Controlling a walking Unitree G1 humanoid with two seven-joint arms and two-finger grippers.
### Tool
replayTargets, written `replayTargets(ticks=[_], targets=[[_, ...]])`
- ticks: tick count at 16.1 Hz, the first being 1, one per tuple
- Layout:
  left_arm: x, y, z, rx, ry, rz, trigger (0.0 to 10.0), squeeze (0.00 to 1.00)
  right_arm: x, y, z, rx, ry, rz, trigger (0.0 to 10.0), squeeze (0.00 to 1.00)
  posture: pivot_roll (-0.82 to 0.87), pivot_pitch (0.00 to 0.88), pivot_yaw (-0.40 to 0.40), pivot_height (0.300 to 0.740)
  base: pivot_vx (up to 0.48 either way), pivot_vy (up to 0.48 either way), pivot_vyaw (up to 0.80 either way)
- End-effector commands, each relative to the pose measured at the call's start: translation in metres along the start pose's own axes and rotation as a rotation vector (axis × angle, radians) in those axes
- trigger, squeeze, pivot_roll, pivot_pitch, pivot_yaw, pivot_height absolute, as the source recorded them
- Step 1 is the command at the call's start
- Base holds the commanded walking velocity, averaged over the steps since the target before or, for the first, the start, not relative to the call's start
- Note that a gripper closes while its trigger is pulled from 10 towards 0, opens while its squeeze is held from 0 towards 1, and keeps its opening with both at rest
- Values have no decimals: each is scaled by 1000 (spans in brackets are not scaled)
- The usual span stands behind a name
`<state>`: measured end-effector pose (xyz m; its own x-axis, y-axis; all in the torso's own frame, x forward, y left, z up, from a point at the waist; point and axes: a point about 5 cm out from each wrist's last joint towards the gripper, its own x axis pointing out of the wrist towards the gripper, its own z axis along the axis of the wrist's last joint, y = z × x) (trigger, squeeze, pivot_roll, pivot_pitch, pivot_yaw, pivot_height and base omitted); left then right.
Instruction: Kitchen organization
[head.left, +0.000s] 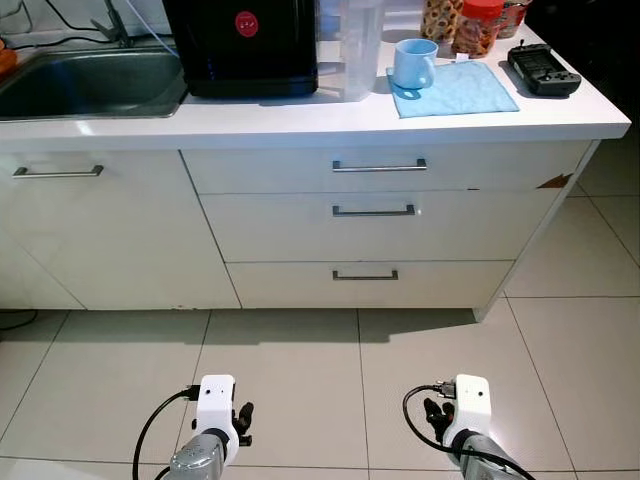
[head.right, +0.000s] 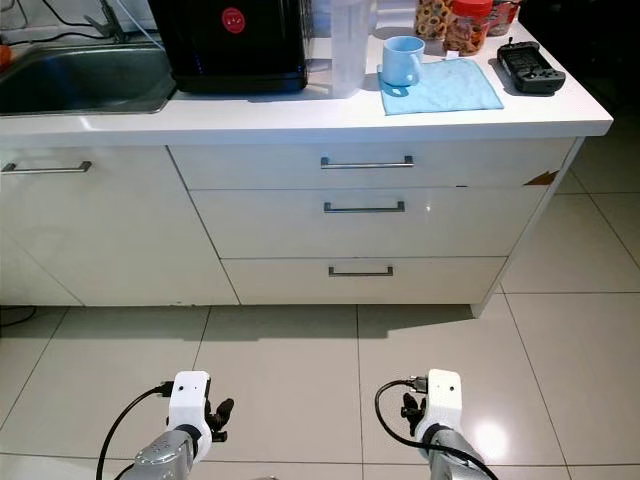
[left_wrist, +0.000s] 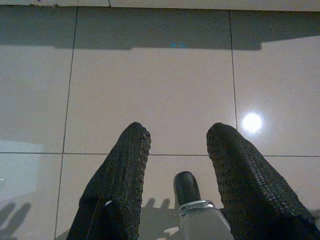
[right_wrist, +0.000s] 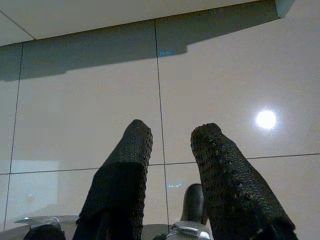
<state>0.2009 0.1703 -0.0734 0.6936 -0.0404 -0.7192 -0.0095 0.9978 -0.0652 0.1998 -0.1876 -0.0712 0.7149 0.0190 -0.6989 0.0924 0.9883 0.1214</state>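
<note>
A white counter (head.left: 300, 120) carries a blue mug (head.left: 414, 63) standing on a blue cloth (head.left: 455, 88). Beside them are a clear pitcher (head.left: 360, 45), a black appliance (head.left: 245, 45), snack jars (head.left: 478, 25) and a black handheld controller (head.left: 543, 70). A steel sink (head.left: 90, 82) is set in at the left. Below, the three drawers (head.left: 375, 211) and the cupboard door (head.left: 100, 230) are closed. Both arms hang low over the floor tiles, well short of the cabinet. My left gripper (left_wrist: 177, 132) and right gripper (right_wrist: 171, 131) are open with nothing between the fingers.
Beige floor tiles (head.left: 290, 370) stretch between me and the cabinet. The counter ends at the right, with open floor (head.left: 600, 250) past its corner. A black cable (head.left: 15, 320) lies on the floor at the far left.
</note>
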Motion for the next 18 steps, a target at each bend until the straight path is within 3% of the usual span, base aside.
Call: replayTargets(ticks=[1, 7, 18], targets=[[-1, 2, -1, 2, -3, 10, 10000, 0, 1, 2, 2, -1, -1, 7, 10000, 0, -18, 0, 99, 740, 0, 0, 0], [0, 4, 0, 5, 3, 12, 10000, 0, 0, 2, -3, 1, 12, 6, 10000, 0, -17, 0, 102, 740, 0, 48, 0], [-2, 8, -1, -8, 0, 27, 10000, 0, 1, 5, 0, 22, -5, 12, 10000, 0, 3, 0, 102, 740, 0, 480, 0]])
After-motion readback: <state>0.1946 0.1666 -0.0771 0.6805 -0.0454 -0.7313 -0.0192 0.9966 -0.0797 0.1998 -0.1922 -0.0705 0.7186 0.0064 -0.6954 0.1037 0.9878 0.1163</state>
